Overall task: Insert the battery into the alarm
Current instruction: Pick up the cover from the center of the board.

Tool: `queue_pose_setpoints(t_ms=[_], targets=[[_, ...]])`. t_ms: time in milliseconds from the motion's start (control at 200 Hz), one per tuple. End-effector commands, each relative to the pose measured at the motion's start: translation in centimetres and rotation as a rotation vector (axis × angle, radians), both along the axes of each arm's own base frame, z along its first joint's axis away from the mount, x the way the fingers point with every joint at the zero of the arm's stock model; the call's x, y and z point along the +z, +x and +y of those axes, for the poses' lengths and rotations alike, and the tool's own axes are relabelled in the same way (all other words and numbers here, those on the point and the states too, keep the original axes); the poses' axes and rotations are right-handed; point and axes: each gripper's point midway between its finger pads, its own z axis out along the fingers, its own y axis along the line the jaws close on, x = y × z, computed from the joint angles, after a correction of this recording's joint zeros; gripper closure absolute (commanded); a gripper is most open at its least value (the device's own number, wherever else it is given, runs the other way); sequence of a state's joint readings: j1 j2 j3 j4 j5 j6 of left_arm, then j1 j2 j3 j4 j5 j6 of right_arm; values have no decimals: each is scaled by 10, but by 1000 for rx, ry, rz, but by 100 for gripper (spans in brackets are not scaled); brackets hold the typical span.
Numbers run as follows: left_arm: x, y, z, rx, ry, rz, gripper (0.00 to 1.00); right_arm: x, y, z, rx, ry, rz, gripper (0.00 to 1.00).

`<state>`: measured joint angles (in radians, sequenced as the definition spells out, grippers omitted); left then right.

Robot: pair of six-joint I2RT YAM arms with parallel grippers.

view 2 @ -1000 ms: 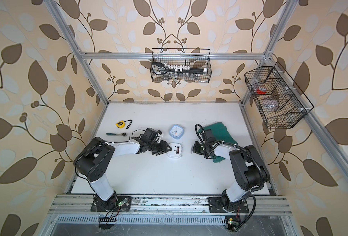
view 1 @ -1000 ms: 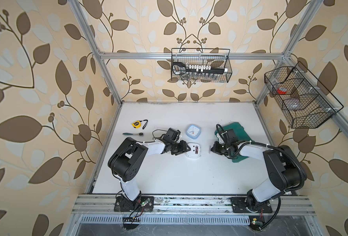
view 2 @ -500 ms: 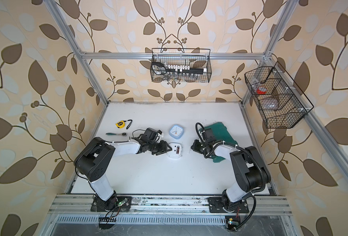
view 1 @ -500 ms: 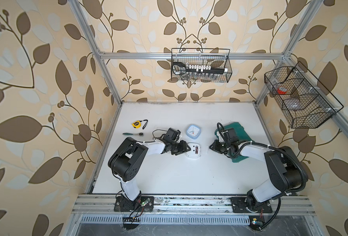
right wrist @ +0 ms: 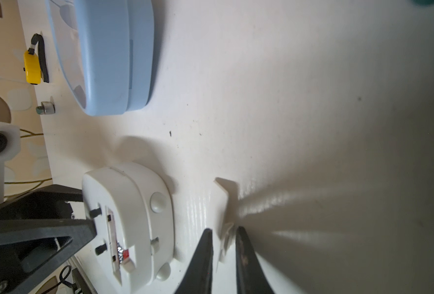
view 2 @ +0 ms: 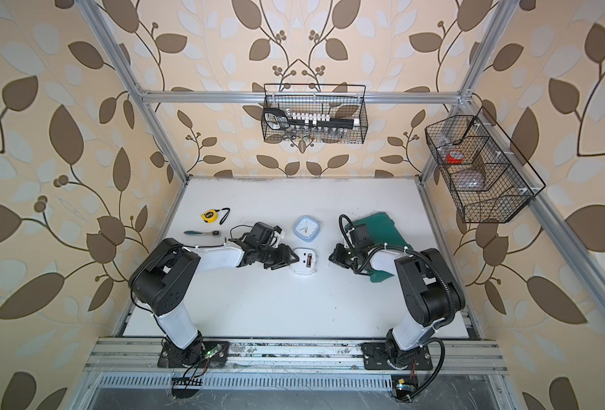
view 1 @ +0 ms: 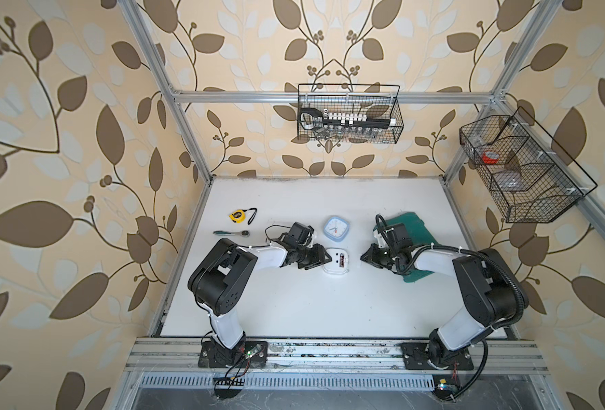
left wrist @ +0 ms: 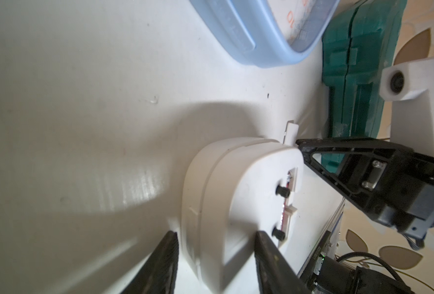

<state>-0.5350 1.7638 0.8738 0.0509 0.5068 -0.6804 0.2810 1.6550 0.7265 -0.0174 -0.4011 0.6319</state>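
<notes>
A: Starting at the bench (view 1: 293, 305) front edge. Seeing what?
B: Seeing the left arm (view 1: 223, 280) and the right arm (view 1: 485, 284) rising from that edge, both reaching in toward mid-bench.
A: Tagging the task thing next?
B: Tagging the alarm (view 1: 333, 268), white, lying face down mid-bench, back up, compartment open. Spotting the battery (view 2: 309, 262) sitting in that compartment, red end showing.
A: Logging the left gripper?
B: Logging the left gripper (left wrist: 214, 235) clamping the alarm's body on the side facing the bench's left edge, jaws pressing it from both sides.
A: And the right?
B: Logging the right gripper (right wrist: 223, 229) hanging low just beside the alarm, toward the bench's right edge, not touching it. Seeing jaws nearly together, bracketing the battery cover (right wrist: 226, 196), a thin white piece just beside the alarm, apart from it. Not managing to tell pinching from merely straddling.
A: Moving farther back?
B: Finding a blue clock (view 1: 335, 228) face up just behind the alarm, apart from it. Finding a green case (view 1: 412, 225) toward the right edge, partly hidden under the right arm. Finding a ratchet handle (view 1: 231, 233) near the left edge, a yellow tape measure (view 1: 237, 215) just beyond it.
A: Finishing at the far side?
B: Noting the back basket (view 1: 398, 117) hanging above the far edge. Noting the side basket (view 1: 535, 209) hanging past the far right corner.
</notes>
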Motion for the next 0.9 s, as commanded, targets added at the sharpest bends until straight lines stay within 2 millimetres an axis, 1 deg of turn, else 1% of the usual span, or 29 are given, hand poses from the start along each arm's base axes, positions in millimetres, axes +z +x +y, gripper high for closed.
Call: queue_pose_setpoints(t_ms=[0, 325, 525, 675, 895], targets=[[-35, -15, 21, 17, 119, 91, 51, -5, -3, 3, 5, 20, 23, 83], [-35, -14, 21, 18, 120, 91, 51, -5, -3, 5, 3, 36, 28, 93], [-35, -14, 21, 18, 120, 91, 51, -6, -3, 6, 3, 43, 31, 96], [-35, -14, 22, 19, 121, 92, 51, -2, -2, 7, 3, 46, 24, 98], [-35, -14, 21, 18, 119, 91, 51, 11, -3, 4, 2, 37, 0, 100]])
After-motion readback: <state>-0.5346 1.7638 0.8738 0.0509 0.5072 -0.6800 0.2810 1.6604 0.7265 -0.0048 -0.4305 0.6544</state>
